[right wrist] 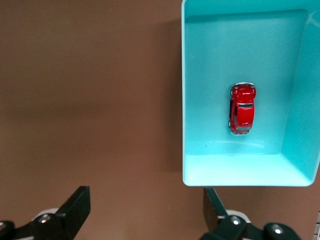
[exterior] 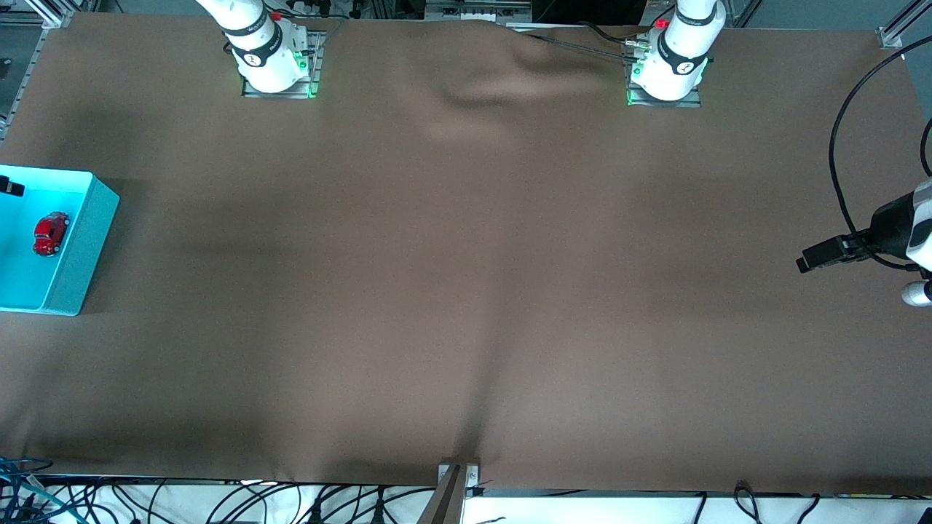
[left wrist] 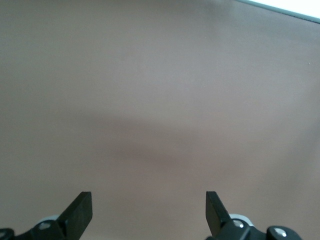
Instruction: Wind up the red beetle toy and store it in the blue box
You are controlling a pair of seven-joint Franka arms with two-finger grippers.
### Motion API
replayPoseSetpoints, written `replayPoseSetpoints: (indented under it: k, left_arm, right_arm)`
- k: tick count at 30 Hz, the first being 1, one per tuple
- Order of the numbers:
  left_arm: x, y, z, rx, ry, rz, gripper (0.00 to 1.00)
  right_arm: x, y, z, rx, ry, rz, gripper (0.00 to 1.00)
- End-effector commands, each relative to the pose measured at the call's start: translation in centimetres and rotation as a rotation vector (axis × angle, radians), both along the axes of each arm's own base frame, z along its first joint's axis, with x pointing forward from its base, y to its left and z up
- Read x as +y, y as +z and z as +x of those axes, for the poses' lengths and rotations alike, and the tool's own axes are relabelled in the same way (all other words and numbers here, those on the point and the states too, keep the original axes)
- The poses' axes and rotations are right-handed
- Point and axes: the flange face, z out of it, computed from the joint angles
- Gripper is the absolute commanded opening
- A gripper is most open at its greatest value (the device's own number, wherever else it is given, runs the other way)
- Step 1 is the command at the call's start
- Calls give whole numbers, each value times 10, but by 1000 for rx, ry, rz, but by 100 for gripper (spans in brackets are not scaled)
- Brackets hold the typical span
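The blue box (exterior: 69, 251) stands at the right arm's end of the table, partly cut off by the front view's edge. The red beetle toy (exterior: 51, 233) lies on the box's cyan floor on its wheels. The right wrist view shows the box (right wrist: 200, 172) and the toy (right wrist: 242, 108) from above. My right gripper (right wrist: 145, 210) is open and empty, high over the brown cloth beside the box. My left gripper (exterior: 815, 256) waits over the left arm's end of the table. In its wrist view it (left wrist: 149, 210) is open and empty over bare cloth.
A brown cloth (exterior: 466, 291) with soft folds covers the whole table. A black cable (exterior: 837, 167) loops by the left arm's hand. A metal bracket (exterior: 459, 473) sits at the table edge nearest the front camera, with cables below it.
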Motion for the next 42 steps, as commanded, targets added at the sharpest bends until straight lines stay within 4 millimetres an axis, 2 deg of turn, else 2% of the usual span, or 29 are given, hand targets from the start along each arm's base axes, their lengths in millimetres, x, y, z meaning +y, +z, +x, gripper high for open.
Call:
replayPoseSetpoints:
  k: [1,6,14,16,23,26,29,33,42]
  left_arm:
    - [-5,-7,0,12,-26,-12,100]
    - [-18,-6,3,-4,-45,-10,100]
    - [-28,-7,5,-27,-56,-8,100]
    - [-29,-10,6,-28,-57,-9,100]
    - [-31,-3,8,-49,-61,-11,100]
    - [-33,-3,8,-47,-65,-12,100]
    - [-34,-3,8,-46,-67,-12,100]
    - [-35,-2,7,-43,-72,-12,100]
    - [-34,11,4,-62,-57,-10,100]
  right_arm:
    - [19,29,-13,11,10,16,100]
    - [36,53,-21,10,31,40,100]
    - [71,85,-30,12,87,75,100]
    - [79,96,-34,-1,103,79,100]
    - [105,125,-41,-39,155,86,100]
    - [123,138,-44,-59,187,85,100]
    - [138,146,-43,-66,176,76,100]
    - [176,153,-36,-63,124,51,100]
    - [244,150,-21,-54,115,17,100]
